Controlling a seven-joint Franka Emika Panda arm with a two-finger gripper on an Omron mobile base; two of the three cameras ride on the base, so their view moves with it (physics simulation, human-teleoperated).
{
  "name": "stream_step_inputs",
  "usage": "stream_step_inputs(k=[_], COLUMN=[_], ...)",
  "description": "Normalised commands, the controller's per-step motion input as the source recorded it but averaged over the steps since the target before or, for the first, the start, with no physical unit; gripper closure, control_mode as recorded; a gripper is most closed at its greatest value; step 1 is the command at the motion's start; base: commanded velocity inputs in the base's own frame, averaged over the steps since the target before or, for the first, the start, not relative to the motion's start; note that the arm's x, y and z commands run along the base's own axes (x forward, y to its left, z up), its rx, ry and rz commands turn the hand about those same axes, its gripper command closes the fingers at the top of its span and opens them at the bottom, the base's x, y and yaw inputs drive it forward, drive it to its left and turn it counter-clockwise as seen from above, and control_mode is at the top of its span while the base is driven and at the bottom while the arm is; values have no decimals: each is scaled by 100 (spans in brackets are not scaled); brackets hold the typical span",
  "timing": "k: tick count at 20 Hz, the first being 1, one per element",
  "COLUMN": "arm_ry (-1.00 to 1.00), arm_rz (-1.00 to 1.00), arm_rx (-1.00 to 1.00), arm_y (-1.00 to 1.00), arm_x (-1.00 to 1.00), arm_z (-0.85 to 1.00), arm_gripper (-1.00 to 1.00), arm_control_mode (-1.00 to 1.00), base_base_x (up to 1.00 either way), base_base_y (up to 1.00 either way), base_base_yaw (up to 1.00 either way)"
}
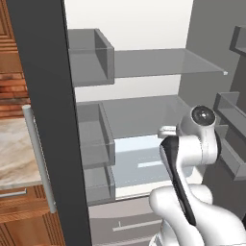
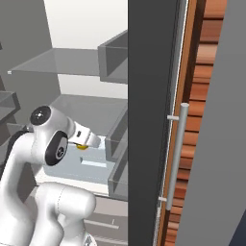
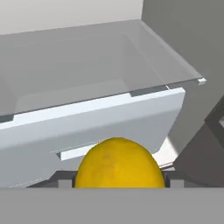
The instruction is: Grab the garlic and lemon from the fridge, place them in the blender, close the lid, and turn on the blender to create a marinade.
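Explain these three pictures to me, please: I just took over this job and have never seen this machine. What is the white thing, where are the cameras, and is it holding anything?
The white thing is a robot arm with a two-finger gripper, reaching into an open fridge. Two pictures come from cameras riding on its base, one behind it to the left and one to the right, so they show the same scene from two sides. The third comes from a camera on the hand, looking along the gripper. In that hand view a yellow lemon sits right between the fingers, so the gripper appears to be closed on it. The right base view shows a bit of yellow at the gripper too. Ahead are a pale drawer and a glass shelf above it. Brown wooden cabinets stand beside the fridge.
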Motion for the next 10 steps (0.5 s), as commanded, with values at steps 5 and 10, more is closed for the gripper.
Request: stream_step_inputs(k=[5,10], arm_ry=[4,9], arm_rz=[8,6], arm_rx=[0,-1], arm_y=[11,32], arm_x=[-49,-22], arm_z=[-5,-25], arm_gripper=[100,100], arm_control_mode=[-100,-100], base_base_x=[0,0], base_base_y=[0,0], base_base_yaw=[0,0])
